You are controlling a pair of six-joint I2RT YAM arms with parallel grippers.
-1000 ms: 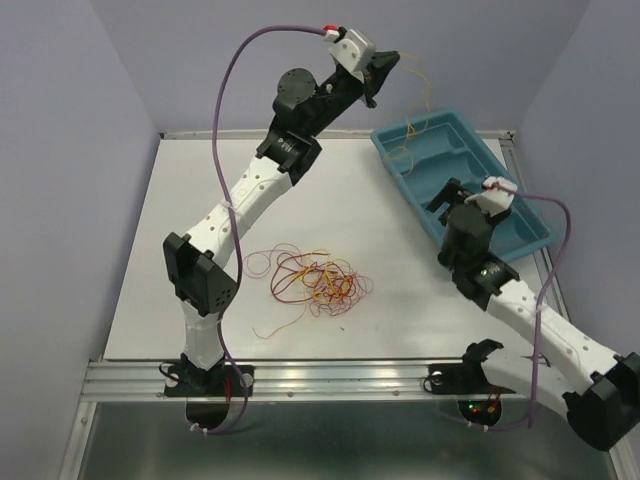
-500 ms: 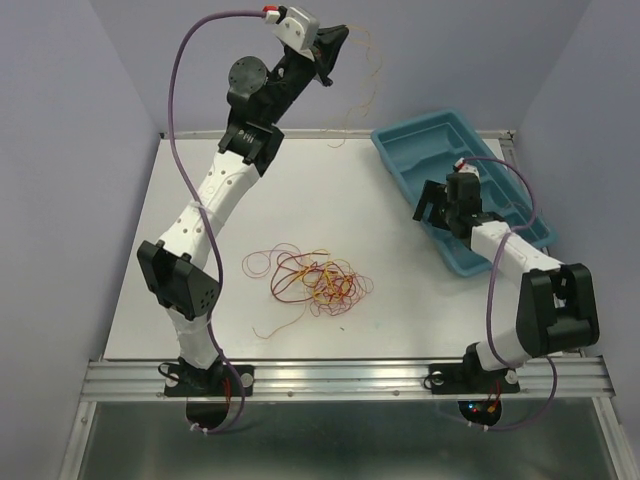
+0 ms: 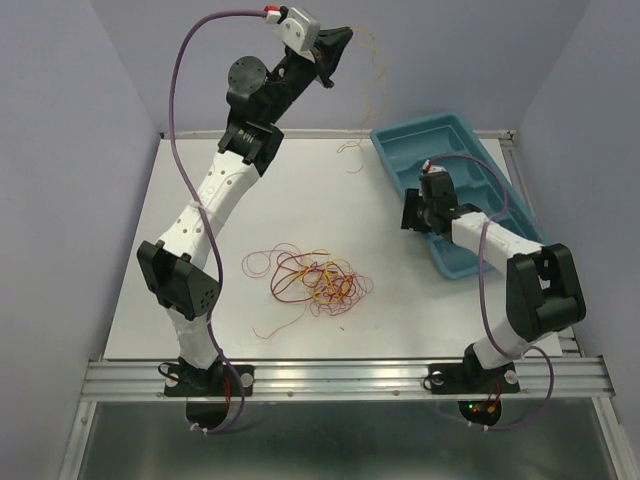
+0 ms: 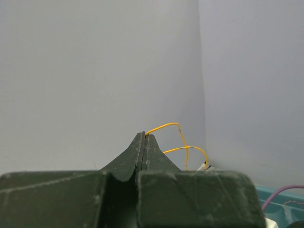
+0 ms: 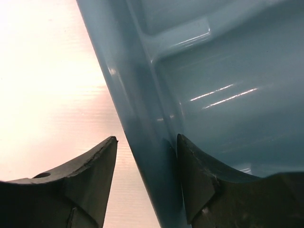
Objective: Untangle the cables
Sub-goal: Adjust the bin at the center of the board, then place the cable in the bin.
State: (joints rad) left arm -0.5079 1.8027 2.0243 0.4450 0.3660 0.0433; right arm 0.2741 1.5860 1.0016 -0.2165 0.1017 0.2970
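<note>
**Top view.** The left gripper (image 3: 330,52), raised at upper centre, pinches one yellow strand (image 3: 350,148). The strand hangs in loose curls down toward the far table (image 3: 300,190), just left of the blue tray (image 3: 455,150). The main tangle (image 3: 315,280) of red, orange and yellow wire lies low at centre, well apart from both grippers. The right gripper (image 3: 412,212) sits at the tray's left rim, right of centre.

**Left wrist view.** The fingertips (image 4: 140,142) are pressed flat together, with the strand caught at their very tip. It arcs off to the right in two springy loops. Wire this fine looks nearly weightless and keeps its curl, so it will probably spring and snag rather than drape. It may also slip from so shallow a pinch.

**Right wrist view.** The jaws stand part open astride the tray's rim. One finger is over the table and the other is inside the tray, and nothing is gripped. No wire shows in this view.

**Handling.** The tangle looks soft, light and easily dragged whole. A free end or an outer loop, such as the ones at its lower left, seems the best hold. One gripper would likely need to pin the mass while the other draws a single strand out slowly.
</note>
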